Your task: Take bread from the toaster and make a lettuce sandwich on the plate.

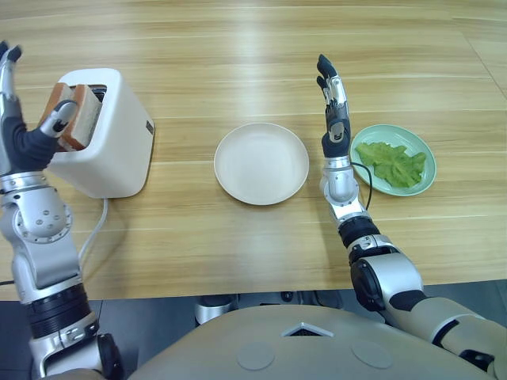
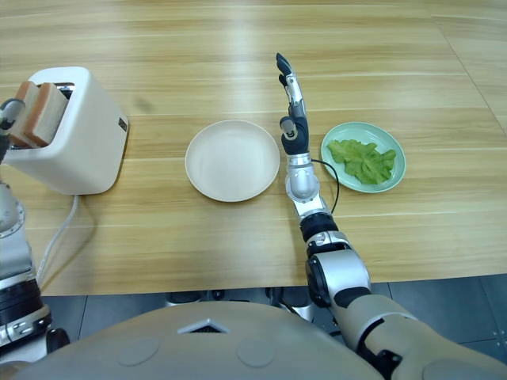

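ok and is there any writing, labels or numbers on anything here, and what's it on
Nothing here can be read.
toaster: one small dark mark on its side wall, too small to read.
bread, plate, green bowl, table: no print visible.

Bread point(image 1: 78, 119) atop white toaster point(image 1: 111, 150); cream plate point(image 1: 261, 162), then lettuce point(image 1: 392, 162), rightward.
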Available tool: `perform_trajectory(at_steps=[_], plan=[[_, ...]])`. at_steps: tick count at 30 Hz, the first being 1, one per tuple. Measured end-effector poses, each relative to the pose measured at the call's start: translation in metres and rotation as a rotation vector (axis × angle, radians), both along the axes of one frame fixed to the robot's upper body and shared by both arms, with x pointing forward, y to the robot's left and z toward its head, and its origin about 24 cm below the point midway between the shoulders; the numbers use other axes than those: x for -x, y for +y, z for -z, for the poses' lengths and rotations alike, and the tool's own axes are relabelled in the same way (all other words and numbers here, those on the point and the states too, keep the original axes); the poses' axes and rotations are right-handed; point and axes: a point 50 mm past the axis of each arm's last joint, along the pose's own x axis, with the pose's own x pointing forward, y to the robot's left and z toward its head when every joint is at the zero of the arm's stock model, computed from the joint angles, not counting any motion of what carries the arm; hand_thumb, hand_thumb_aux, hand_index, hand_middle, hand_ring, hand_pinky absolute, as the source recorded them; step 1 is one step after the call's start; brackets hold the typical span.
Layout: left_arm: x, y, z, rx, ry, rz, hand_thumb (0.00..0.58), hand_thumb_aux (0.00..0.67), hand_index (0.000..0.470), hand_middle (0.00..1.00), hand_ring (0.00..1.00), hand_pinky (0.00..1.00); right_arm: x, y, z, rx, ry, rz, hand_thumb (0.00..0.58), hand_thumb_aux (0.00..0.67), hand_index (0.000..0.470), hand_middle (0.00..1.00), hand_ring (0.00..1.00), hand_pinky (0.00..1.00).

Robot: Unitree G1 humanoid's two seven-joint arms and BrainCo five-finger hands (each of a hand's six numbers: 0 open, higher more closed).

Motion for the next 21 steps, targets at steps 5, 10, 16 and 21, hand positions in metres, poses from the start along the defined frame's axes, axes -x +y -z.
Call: perform_trajectory(at_steps=[5, 10, 16, 21], plan=[[0.004, 0.035, 0.024, 0.001, 0.153, -0.177, 0.000, 0.000, 0.000, 0.00, 0.00, 0.00, 0.000, 0.002, 0.000, -0.006, 0.000, -0.003, 0.000, 0.000, 0.000, 0.00, 0.00, 0.00], [0.003, 0.050, 0.046, 0.046, 0.255, -0.232, 0.000, 0.000, 0.000, 0.00, 0.00, 0.00, 0.000, 0.002, 0.000, -0.009, 0.000, -0.004, 0.000, 0.000, 0.000, 0.00, 0.00, 0.00], [-0.008, 0.057, 0.054, 0.055, 0.316, -0.231, 0.000, 0.000, 0.000, 0.00, 0.00, 0.00, 0.000, 0.002, 0.000, -0.010, 0.000, -0.003, 0.000, 0.000, 0.000, 0.00, 0.00, 0.00], [-0.017, 0.055, 0.049, 0.039, 0.319, -0.210, 0.000, 0.000, 0.000, 0.00, 0.00, 0.00, 0.000, 0.002, 0.000, -0.010, 0.000, -0.004, 0.000, 0.000, 0.000, 0.00, 0.00, 0.00]])
